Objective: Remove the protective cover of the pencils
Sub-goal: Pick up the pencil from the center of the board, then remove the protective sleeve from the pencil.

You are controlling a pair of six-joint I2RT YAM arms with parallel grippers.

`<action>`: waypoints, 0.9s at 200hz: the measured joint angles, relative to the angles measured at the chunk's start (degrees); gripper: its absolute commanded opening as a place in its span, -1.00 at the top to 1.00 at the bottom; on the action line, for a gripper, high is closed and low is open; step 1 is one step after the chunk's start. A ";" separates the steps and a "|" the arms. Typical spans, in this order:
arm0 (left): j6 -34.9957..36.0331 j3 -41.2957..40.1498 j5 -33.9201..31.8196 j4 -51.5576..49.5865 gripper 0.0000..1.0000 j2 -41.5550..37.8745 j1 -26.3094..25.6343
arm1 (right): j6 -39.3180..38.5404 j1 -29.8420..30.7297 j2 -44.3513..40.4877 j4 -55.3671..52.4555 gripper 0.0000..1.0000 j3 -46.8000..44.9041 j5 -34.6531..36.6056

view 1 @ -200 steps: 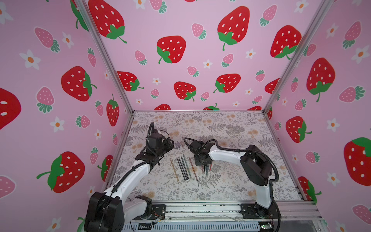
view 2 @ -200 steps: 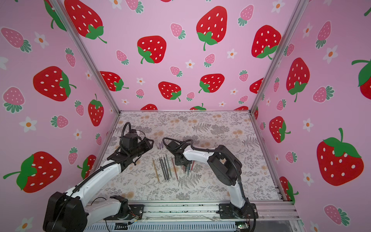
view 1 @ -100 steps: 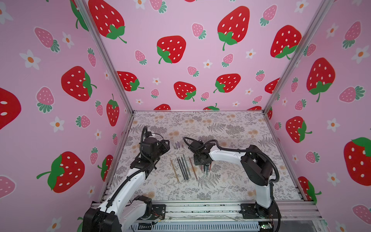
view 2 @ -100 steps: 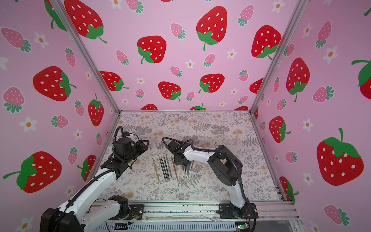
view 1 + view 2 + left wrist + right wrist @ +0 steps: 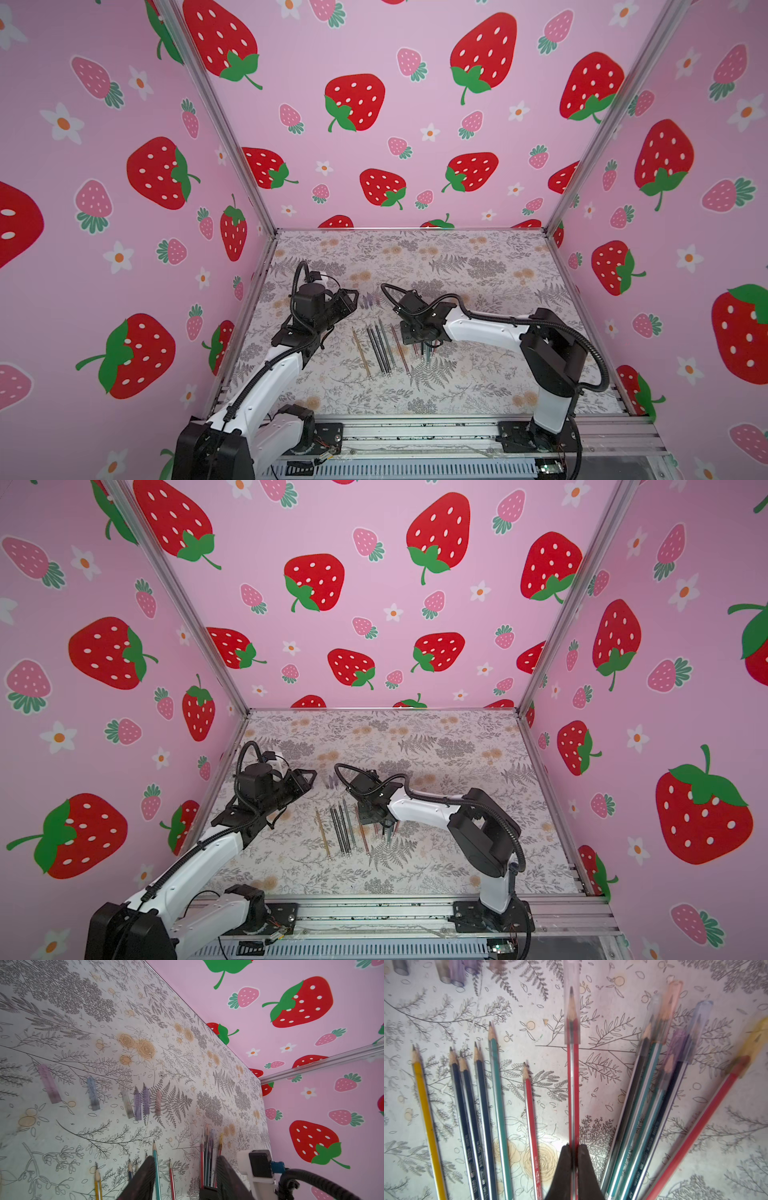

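Right gripper [image 5: 573, 1148] pinches a thin red pencil [image 5: 573, 1088], clear plastic cap [image 5: 572, 1012] on its tip, among pencils [image 5: 379, 351] fanned on the floral-printed table [image 5: 612, 1022]; left gripper [image 5: 185, 1162] half-spread, apparently empty, apart

Both top views are bright, with even, diffuse light. Shadows on the desk [image 5: 457, 270] below the arms are faint and soft-edged. Wide-angle stretch enlarges the print on the walls [image 5: 104, 249] toward the frame edges.

Right wrist view:
- The red pencil [image 5: 573, 1084] at centre is sharp.
- The capped pencils [image 5: 654, 1076] at the right of the frame are smeared by blur.
- The right hand [image 5: 573, 1148] at the lower edge is dark and soft.

Left wrist view:
- The left hand [image 5: 185, 1159] at the lower edge is out of focus.
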 measured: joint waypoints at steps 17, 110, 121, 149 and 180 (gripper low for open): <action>-0.55 -0.07 2.23 2.05 -0.08 1.99 0.00 | -0.48 0.00 -1.46 1.55 1.00 -1.57 -0.09; -3.98 -0.66 10.12 12.76 -0.18 12.74 -3.21 | -2.21 0.87 -6.86 7.96 1.00 -6.62 -0.46; -4.13 -0.61 10.12 13.38 -0.19 13.40 -4.15 | -2.38 1.09 -7.06 8.31 1.00 -6.82 -0.48; -4.31 -0.24 10.08 14.45 -0.19 15.28 -6.45 | -2.62 1.62 -7.06 9.14 1.00 -6.82 -0.55; -4.50 0.22 9.84 15.58 -0.19 17.09 -7.96 | -2.73 1.97 -7.06 10.21 1.00 -7.06 -0.66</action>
